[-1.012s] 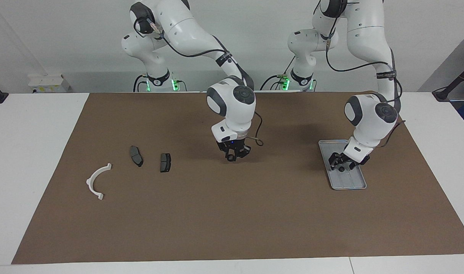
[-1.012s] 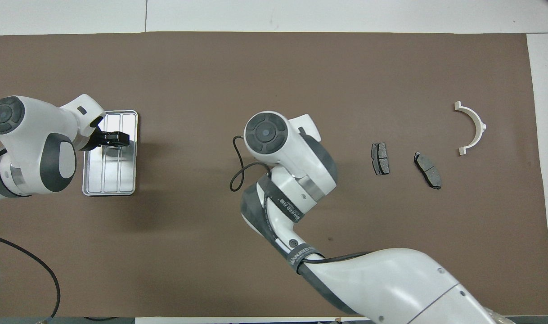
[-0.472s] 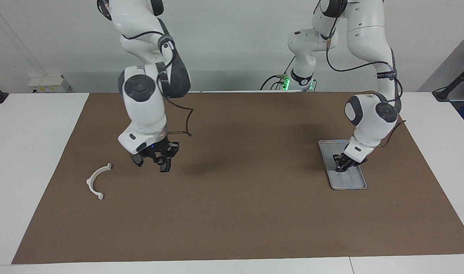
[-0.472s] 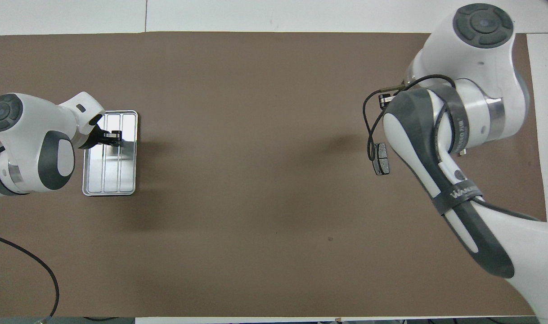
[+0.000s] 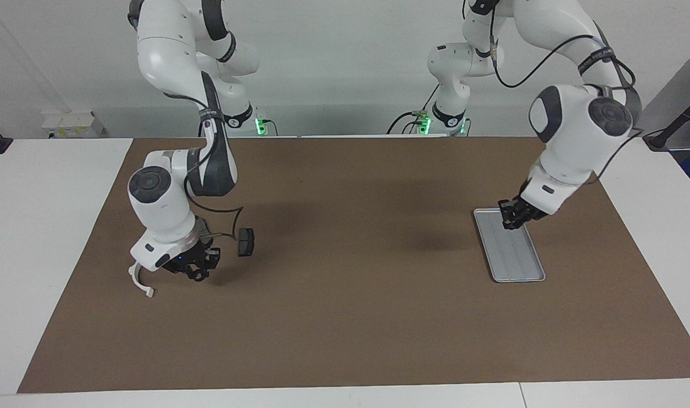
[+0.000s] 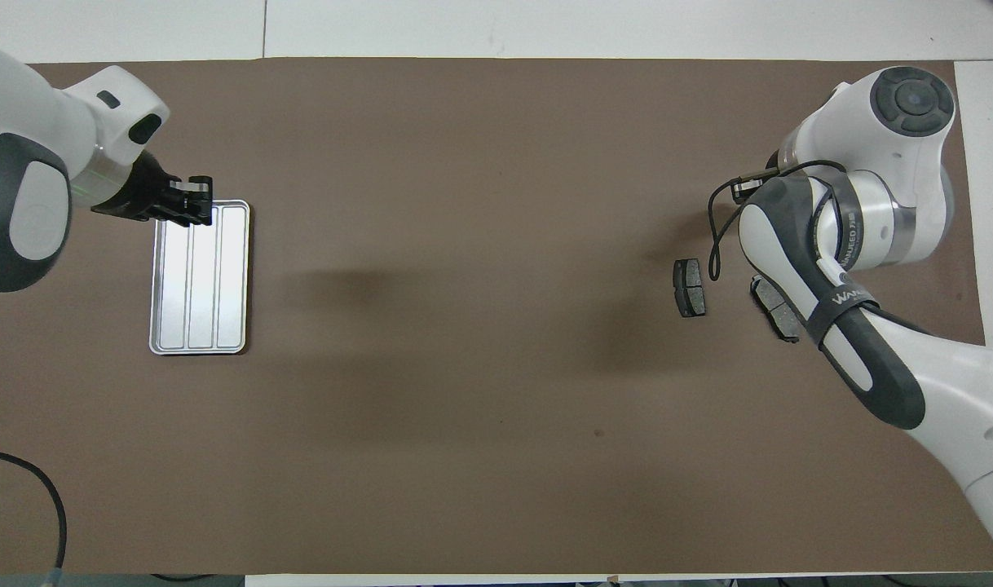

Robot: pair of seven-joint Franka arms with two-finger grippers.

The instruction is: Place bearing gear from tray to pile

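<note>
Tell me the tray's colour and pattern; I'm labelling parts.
Silver-grey metal tray with lengthwise ridges, clearest in the overhead view.

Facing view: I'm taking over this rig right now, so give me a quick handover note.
Left end effector: shut, raised over the ridged silver metal tray, which looks empty; the bearing gear is too small to see.
Right end effector: low, by the pile's white semicircular plastic bracket and dark grey brake-pad-shaped piece.
Done: gear apparently lifted off the tray.
Left to do: carry it to the pile and release.
</note>
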